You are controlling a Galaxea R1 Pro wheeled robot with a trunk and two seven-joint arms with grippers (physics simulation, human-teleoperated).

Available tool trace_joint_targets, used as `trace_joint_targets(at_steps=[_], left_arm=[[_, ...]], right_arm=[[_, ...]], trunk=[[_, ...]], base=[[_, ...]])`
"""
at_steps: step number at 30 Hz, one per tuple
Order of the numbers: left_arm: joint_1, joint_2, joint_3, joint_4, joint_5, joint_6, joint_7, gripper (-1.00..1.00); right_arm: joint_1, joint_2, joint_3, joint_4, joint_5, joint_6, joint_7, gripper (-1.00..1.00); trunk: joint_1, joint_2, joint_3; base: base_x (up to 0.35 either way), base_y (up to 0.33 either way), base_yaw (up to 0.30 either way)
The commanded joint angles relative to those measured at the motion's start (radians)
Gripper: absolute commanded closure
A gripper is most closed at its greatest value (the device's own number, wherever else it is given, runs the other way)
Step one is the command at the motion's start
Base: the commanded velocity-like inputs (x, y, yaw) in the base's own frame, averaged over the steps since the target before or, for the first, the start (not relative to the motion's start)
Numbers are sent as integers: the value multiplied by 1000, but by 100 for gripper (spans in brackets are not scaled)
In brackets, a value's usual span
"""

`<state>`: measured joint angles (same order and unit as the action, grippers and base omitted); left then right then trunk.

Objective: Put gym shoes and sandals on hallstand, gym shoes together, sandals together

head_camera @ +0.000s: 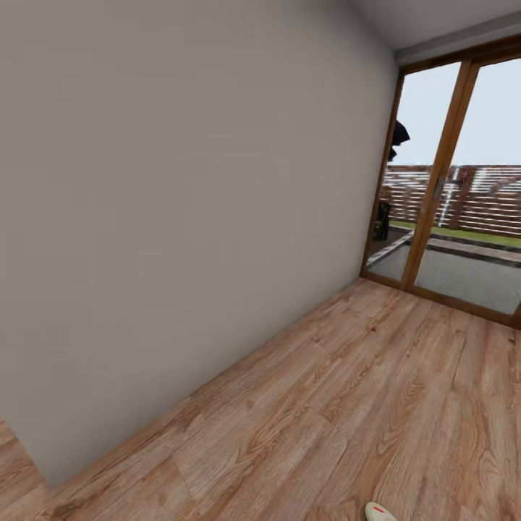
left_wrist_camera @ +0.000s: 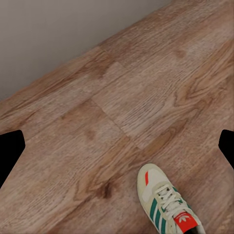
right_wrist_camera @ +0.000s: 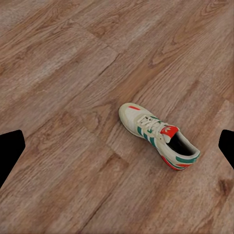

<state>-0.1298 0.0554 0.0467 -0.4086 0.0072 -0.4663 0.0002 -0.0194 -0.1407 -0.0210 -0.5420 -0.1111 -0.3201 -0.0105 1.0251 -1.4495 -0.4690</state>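
Observation:
A cream-white gym shoe (right_wrist_camera: 158, 136) with green stripes and red patches lies on its sole on the wood-plank corridor floor (right_wrist_camera: 73, 73), well beyond my open right gripper (right_wrist_camera: 117, 146). In the left wrist view a gym shoe (left_wrist_camera: 165, 200) sits at the picture's edge, cut off at the heel, beyond my open left gripper (left_wrist_camera: 117, 148). Nothing is between either pair of fingertips (left_wrist_camera: 9, 151). The head view catches only a shoe toe (head_camera: 378, 512) at its bottom edge. I cannot tell whether these are one shoe or two. The sandals and the hallstand are out of view.
A plain grey wall (head_camera: 181, 181) runs along the left of the corridor floor (head_camera: 347, 405). At the far end stands a wood-framed glass door (head_camera: 449, 181), with grey paving and a fence outside.

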Motion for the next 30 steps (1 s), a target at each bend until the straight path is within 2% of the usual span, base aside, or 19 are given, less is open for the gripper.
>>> trace_joint_targets(at_steps=[1,7,17,30], left_arm=[[-1,0,1,1,1,-3,0,-100],[-1,0,1,1,1,-3,0,-100],[-1,0,1,1,1,-3,1,-100],[-1,0,1,1,1,-3,1,-100]], right_arm=[[-1,0,3,1,-10,-4,0,-100],[-1,0,3,1,-10,-4,0,-100],[-1,0,3,1,-10,-4,0,-100],[-1,0,3,1,-10,-4,0,-100]], trunk=[[0,-1,-1],[0,-1,-1],[0,-1,-1],[0,-1,-1]], base=[[0,-3,0],[0,-9,0],[0,-144,0],[0,-34,0]])
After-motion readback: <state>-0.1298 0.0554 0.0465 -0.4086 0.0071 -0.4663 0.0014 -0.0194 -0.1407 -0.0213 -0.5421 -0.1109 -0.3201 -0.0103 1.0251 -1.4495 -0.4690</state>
